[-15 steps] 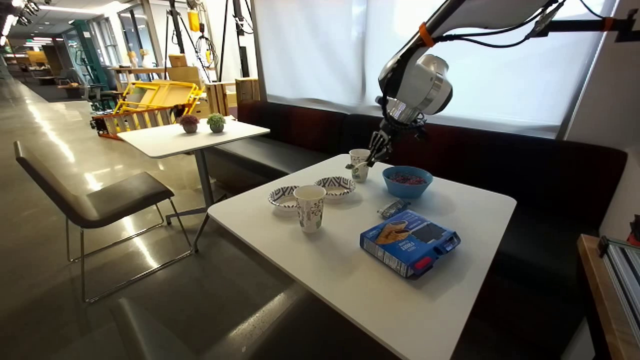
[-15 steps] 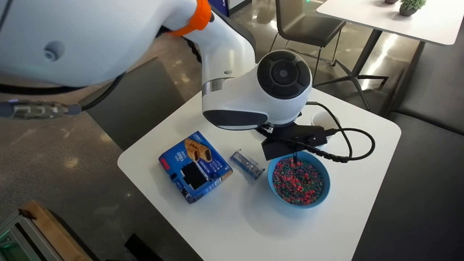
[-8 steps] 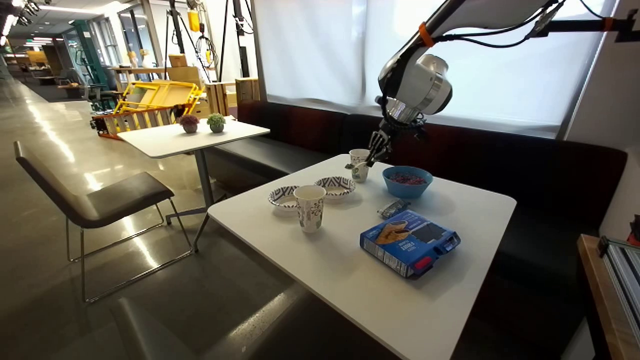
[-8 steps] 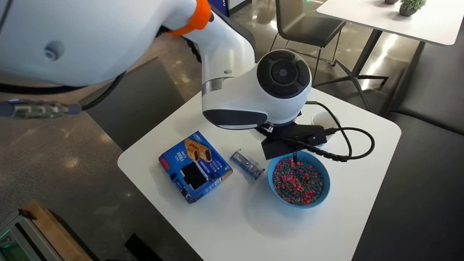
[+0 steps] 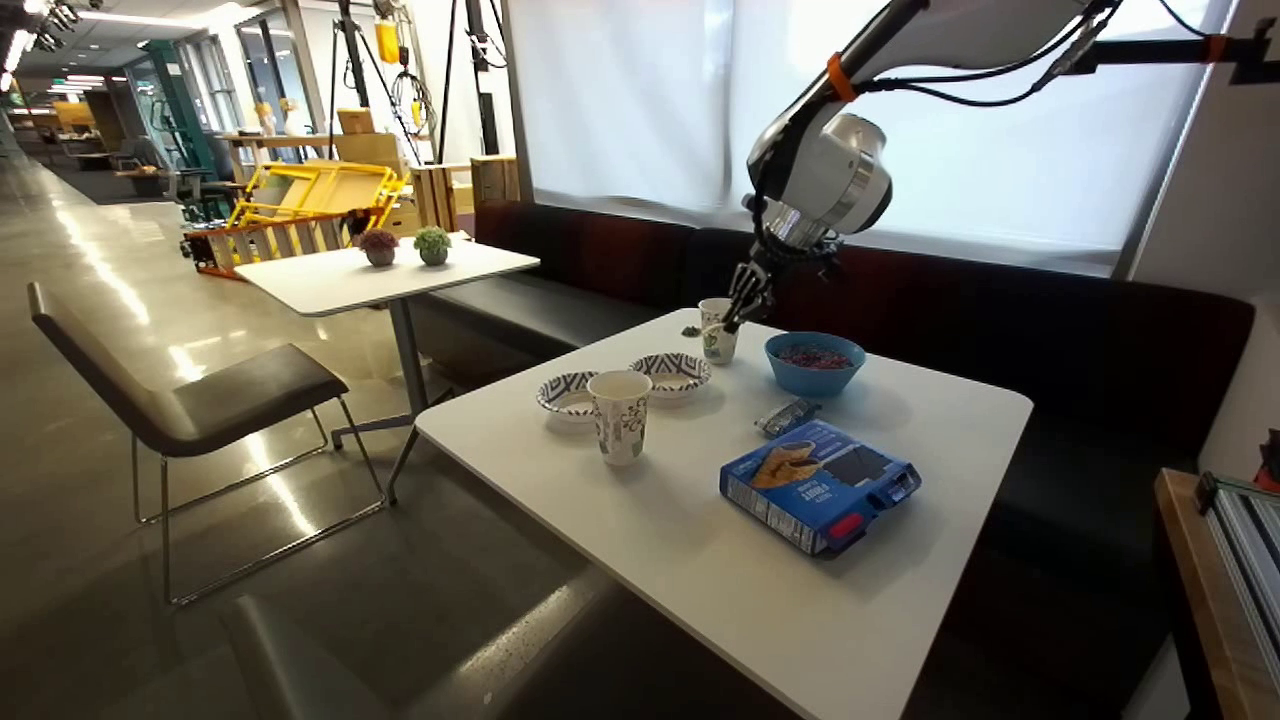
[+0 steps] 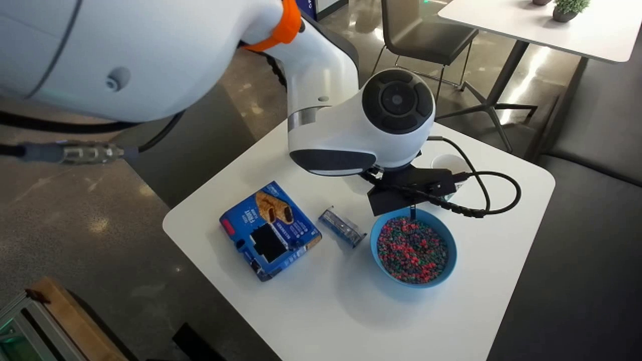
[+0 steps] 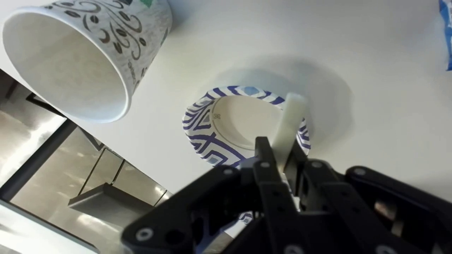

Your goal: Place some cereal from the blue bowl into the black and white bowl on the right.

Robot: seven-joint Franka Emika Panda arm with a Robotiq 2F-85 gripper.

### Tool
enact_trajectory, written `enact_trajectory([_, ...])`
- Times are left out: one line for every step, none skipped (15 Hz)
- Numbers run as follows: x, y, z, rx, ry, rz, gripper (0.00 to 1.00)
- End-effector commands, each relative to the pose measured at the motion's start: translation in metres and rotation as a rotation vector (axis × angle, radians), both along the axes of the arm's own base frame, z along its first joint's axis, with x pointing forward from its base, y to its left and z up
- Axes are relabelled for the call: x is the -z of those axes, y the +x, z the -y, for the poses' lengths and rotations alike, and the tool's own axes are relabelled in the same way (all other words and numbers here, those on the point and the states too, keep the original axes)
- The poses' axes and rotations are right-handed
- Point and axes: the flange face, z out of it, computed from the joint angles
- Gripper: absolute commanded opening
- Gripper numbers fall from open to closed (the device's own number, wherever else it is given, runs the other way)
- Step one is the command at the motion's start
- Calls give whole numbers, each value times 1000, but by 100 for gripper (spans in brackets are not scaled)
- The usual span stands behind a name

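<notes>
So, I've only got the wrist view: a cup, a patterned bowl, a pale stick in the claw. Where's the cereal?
Observer: Plenty of cereal lies in the blue bowl, seen in both exterior views.
Operator: Is mine the only cup on the table?
Observer: No, a second paper cup stands partly behind the gripper in an exterior view.
Operator: And what's near that blue bowl?
Observer: A wrapped bar lies between it and a blue printed box.
</notes>
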Motion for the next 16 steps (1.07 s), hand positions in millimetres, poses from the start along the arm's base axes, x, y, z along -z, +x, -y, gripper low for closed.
enact_trajectory([21, 10, 0, 6, -14, -9, 3])
enact_trajectory([26, 11, 0, 6, -16, -14, 3])
enact_trajectory([30, 12, -1, 6, -21, -15, 3])
enact_trajectory([34, 13, -2, 7, -30, -15, 3])
enact_trajectory([37, 15, -3, 7, -38, -15, 3])
enact_trajectory([40, 17, -5, 6, -55, -11, 3])
enact_trajectory([43, 18, -7, 6, -71, -8, 3])
enact_trajectory([45, 20, -10, 6, -90, -2, 3])
enact_trajectory([46, 22, -13, 7, -115, 10, 3])
enact_trajectory([47, 24, -16, 7, -133, 18, 3])
enact_trajectory([47, 26, -19, 5, -164, 27, 3])
enact_trajectory([47, 27, -23, 7, -193, 36, 3])
enact_trajectory([47, 28, -25, 14, -221, 47, 3])
enact_trajectory([46, 28, -28, 21, -249, 59, 3])
enact_trajectory([46, 29, -32, 25, -283, 68, 3])
enact_trajectory([47, 29, -33, 32, -307, 73, 3])
